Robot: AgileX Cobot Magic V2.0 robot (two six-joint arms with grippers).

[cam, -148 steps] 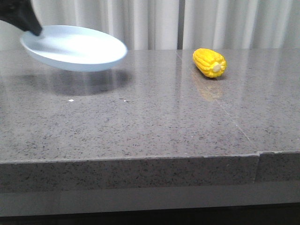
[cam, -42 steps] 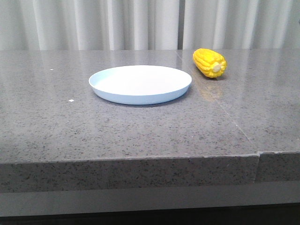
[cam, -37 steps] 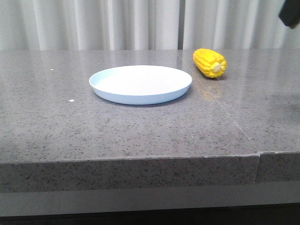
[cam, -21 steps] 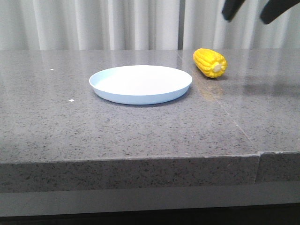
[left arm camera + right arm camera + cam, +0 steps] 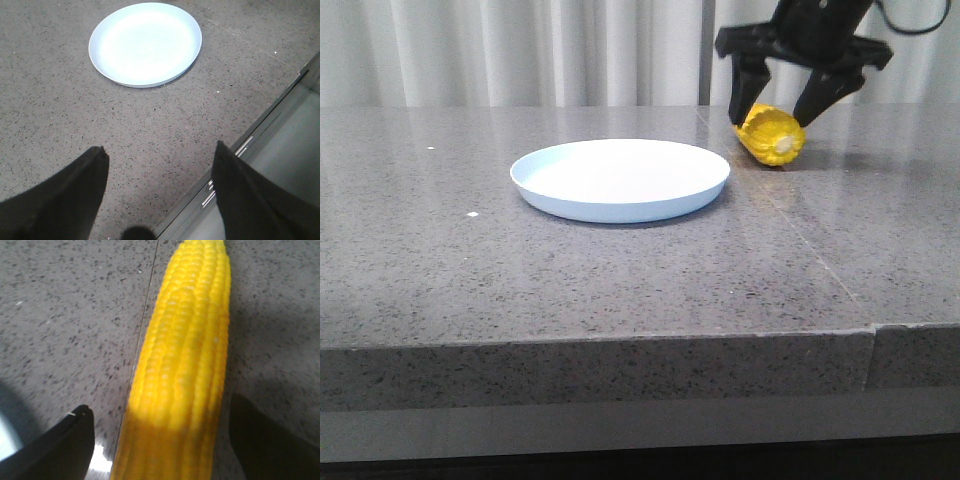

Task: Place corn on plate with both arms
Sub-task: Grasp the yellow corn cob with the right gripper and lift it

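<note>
On the far right of the counter (image 5: 620, 280) we see the corn (image 5: 770, 135) lying on its side, its cream stub end turned toward the camera. Half a second ago the right claw (image 5: 778, 108) was higher, above the corn; now it has come down, and its two black fingers stand one on each side of the cob. Its jaws are spread and, in the wrist view, gaps show between the fingers and the corn (image 5: 187, 360), so nothing is grasped. The plate (image 5: 620, 180) sits flat near the middle of the counter, left of the corn and apart from it, in the same place as one second ago; earlier it was held in the air at the far left. Our left claw (image 5: 157, 165) hangs over the counter near its front edge with fingers spread wide, released, the plate (image 5: 145, 42) beyond it. We see speckled grey stone with a thin seam running under the corn. Behind the counter hang pale pleated curtains (image 5: 520, 50).
</note>
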